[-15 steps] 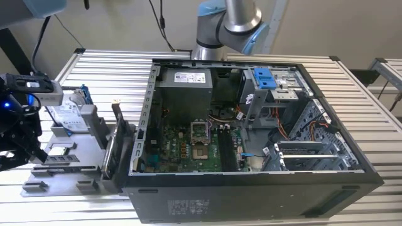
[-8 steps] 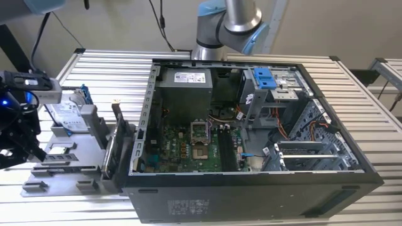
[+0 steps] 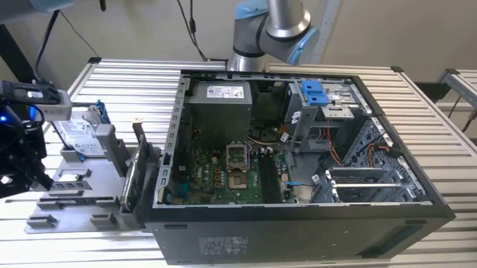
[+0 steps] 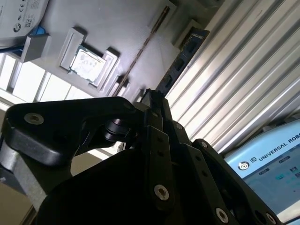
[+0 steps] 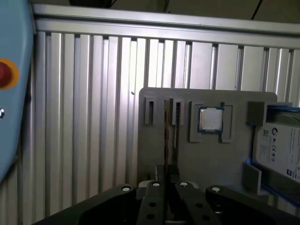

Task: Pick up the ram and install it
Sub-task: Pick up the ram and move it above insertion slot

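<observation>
1. Black multi-link metal pincer (image 5: 167,177) (image 4: 153,97) points down at a flat grey plastic tray (image 5: 215,171). It's almost closed, gripping the ram.
2. Ram (image 4: 185,58) (image 5: 166,140) is a long, thin, dark grey stick w/ small rectangular chips. It is held in the pincer's tip, above the tray, not yet installed.
3. Ram's near end runs right up to the pincer's tip in both wrist views. They touch.
4. A 2nd thin strip (image 4: 140,51) (image 5: 176,136) stands on edge just beside the ram, btwn it & a square silver processor chip (image 5: 210,119) in its own grey frame.
5. Silver boxy hard drive w/ blue rails (image 5: 281,150) (image 3: 80,137) lies on the same tray, on the far side of the chip from the ram.
6. In the exterior view the pincer's black body (image 3: 17,164) hangs at the exterior view's left edge, over the tray's outer side.
7. Open black PC case (image 3: 283,237) w/ a green mainboard (image 3: 223,173) lies at the exterior view's right of the tray, well apart from the pincer.
8. Grey & blue arm joint (image 3: 272,28) rises behind the case.
9. Tray & case rest on a ribbed aluminium table (image 5: 84,117).
10. Light blue box (image 5: 16,117) w/ a round red button (image 5: 3,74) sits at the table's side in the first wrist view.
</observation>
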You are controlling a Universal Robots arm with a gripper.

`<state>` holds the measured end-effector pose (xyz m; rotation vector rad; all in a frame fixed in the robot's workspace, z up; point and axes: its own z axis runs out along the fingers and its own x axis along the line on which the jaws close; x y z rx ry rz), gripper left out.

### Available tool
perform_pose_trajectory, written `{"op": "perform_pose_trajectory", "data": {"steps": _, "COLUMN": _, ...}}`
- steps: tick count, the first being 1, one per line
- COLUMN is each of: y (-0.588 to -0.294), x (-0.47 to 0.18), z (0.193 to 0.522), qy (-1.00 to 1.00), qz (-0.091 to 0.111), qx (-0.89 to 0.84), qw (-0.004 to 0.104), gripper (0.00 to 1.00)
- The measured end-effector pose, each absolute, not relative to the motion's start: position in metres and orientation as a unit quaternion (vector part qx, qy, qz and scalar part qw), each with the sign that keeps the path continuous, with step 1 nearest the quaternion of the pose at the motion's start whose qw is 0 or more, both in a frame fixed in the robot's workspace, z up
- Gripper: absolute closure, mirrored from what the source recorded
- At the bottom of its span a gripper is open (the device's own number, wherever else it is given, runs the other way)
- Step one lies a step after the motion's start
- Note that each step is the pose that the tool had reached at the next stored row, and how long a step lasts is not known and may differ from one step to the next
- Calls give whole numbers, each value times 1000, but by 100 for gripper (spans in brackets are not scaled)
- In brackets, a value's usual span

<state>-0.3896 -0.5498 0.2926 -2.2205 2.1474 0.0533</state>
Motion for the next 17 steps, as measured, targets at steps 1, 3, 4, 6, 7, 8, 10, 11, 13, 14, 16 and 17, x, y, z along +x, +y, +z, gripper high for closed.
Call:
{"op": "perform_pose_trajectory", "data": {"steps": 1, "y": -550, "x": -390, "z": 293, "qy": 695, "qz": 17, "qx": -718, "qw": 26, "gripper": 85}}
{"op": "perform_pose_trajectory", "data": {"steps": 3, "y": -550, "x": -390, "z": 294, "qy": 695, "qz": 17, "qx": -718, "qw": 26, "gripper": 85}}
{"op": "perform_pose_trajectory", "data": {"steps": 4, "y": -550, "x": -390, "z": 295, "qy": 695, "qz": 17, "qx": -718, "qw": 26, "gripper": 85}}
{"op": "perform_pose_trajectory", "data": {"steps": 6, "y": -550, "x": -390, "z": 296, "qy": 695, "qz": 17, "qx": -718, "qw": 26, "gripper": 85}}
{"op": "perform_pose_trajectory", "data": {"steps": 7, "y": -550, "x": -390, "z": 297, "qy": 695, "qz": 17, "qx": -718, "qw": 26, "gripper": 85}}
{"op": "perform_pose_trajectory", "data": {"steps": 8, "y": -550, "x": -390, "z": 298, "qy": 695, "qz": 17, "qx": -718, "qw": 26, "gripper": 85}}
{"op": "perform_pose_trajectory", "data": {"steps": 10, "y": -550, "x": -390, "z": 300, "qy": 695, "qz": 17, "qx": -718, "qw": 26, "gripper": 85}}
{"op": "perform_pose_trajectory", "data": {"steps": 11, "y": -550, "x": -390, "z": 301, "qy": 695, "qz": 17, "qx": -718, "qw": 26, "gripper": 85}}
{"op": "perform_pose_trajectory", "data": {"steps": 13, "y": -550, "x": -390, "z": 302, "qy": 695, "qz": 17, "qx": -718, "qw": 26, "gripper": 85}}
{"op": "perform_pose_trajectory", "data": {"steps": 14, "y": -550, "x": -390, "z": 303, "qy": 695, "qz": 17, "qx": -718, "qw": 26, "gripper": 85}}
{"op": "perform_pose_trajectory", "data": {"steps": 16, "y": -550, "x": -390, "z": 305, "qy": 695, "qz": 17, "qx": -718, "qw": 26, "gripper": 85}}
{"op": "perform_pose_trajectory", "data": {"steps": 17, "y": -550, "x": -390, "z": 305, "qy": 695, "qz": 17, "qx": -718, "qw": 26, "gripper": 85}}
